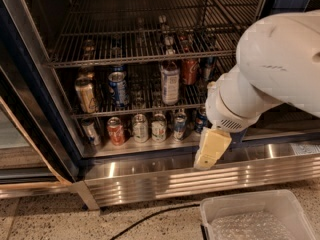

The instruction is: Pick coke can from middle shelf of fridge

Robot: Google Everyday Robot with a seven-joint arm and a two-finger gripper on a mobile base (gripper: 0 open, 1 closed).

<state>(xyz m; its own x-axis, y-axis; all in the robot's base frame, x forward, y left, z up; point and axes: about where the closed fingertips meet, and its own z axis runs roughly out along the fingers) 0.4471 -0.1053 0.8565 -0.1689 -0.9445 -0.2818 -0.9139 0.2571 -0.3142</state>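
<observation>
I see fridge [150,179] open. Middle shelf [140,111] holds tan can [86,95], blue can [118,88], then white-label bottle [170,81]. Coke can [190,71] stands just right of bottle, a bit further back: small, red, upright. Big white arm [270,69] comes in from right and bends down in front of fridge. Cream claw [211,151] hangs low, below coke can and a little right, not touching it. I see nothing in claw. Open or closed, I cannot tell. Clear bin [255,216] on floor, lower right.
</observation>
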